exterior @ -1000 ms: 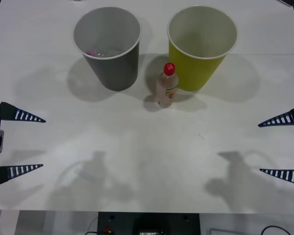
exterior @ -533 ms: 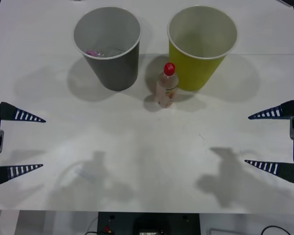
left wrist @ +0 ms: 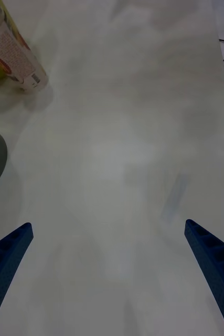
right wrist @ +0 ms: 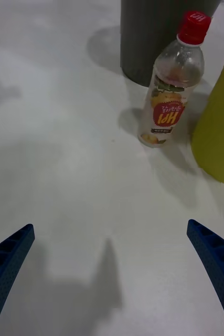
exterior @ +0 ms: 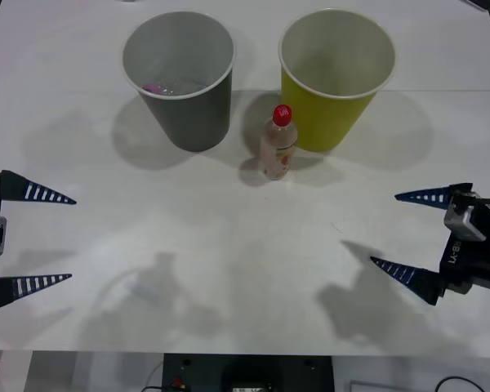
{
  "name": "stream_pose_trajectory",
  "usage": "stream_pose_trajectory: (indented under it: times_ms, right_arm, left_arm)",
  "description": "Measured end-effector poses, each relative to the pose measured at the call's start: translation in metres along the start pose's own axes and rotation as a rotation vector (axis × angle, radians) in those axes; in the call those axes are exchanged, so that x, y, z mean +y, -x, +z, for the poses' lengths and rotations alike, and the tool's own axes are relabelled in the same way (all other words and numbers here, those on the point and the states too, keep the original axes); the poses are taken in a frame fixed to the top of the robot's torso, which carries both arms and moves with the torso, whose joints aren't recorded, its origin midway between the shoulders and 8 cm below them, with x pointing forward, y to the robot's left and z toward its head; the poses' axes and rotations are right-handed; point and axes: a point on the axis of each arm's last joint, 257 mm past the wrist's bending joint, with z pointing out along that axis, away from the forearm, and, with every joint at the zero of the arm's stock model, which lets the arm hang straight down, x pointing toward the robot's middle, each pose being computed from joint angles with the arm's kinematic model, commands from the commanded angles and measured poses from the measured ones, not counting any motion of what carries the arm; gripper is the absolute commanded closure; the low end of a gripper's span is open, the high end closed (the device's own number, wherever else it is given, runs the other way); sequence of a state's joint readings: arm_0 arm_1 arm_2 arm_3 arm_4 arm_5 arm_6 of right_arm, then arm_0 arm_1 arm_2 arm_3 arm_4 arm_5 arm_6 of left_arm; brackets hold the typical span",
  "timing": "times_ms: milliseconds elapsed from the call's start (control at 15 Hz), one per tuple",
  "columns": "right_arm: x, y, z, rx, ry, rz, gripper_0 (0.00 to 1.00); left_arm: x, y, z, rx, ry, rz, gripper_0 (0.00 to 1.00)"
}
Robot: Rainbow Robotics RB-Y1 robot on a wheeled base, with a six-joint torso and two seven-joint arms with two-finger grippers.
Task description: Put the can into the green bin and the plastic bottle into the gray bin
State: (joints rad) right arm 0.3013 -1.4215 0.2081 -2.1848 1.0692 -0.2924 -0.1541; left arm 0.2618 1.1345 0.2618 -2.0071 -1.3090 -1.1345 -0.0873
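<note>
The plastic bottle (exterior: 278,143) stands upright with its red cap on, between and just in front of the gray bin (exterior: 177,77) and the green bin (exterior: 336,77). My right gripper (exterior: 384,229) is open over the table's right side, angled toward the bottle and well short of it. The right wrist view has the bottle (right wrist: 172,105) ahead of the right gripper (right wrist: 110,226), with the gray bin (right wrist: 159,31) behind and the green bin (right wrist: 222,131) beside it. My left gripper (exterior: 72,239) waits open at the left edge. The can is out of view.
Something small and pink (exterior: 153,86) lies at the bottom of the gray bin; I cannot tell what it is. White tabletop (exterior: 229,245) stretches between both grippers and the bins. The left wrist view catches the bottle's base (left wrist: 14,52) far off.
My right gripper has moved in from the right edge toward the table's middle and turned toward the bottle. The left gripper, bottle and bins have not moved.
</note>
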Motion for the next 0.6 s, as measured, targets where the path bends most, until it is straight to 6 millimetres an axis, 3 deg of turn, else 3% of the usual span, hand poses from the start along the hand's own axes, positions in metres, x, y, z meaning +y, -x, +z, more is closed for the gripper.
stream_pose_trajectory:
  times_ms: [267,600]
  right_arm:
    - [0.006,0.005,0.015,-0.030,-0.073,0.116,0.00]
    - [0.004,0.008,0.051,-0.073,-0.204,0.289,0.00]
  left_arm:
    - [0.000,0.000,0.000,0.000,0.000,0.000,0.00]
    - [0.000,0.000,0.000,0.000,0.000,0.000,0.00]
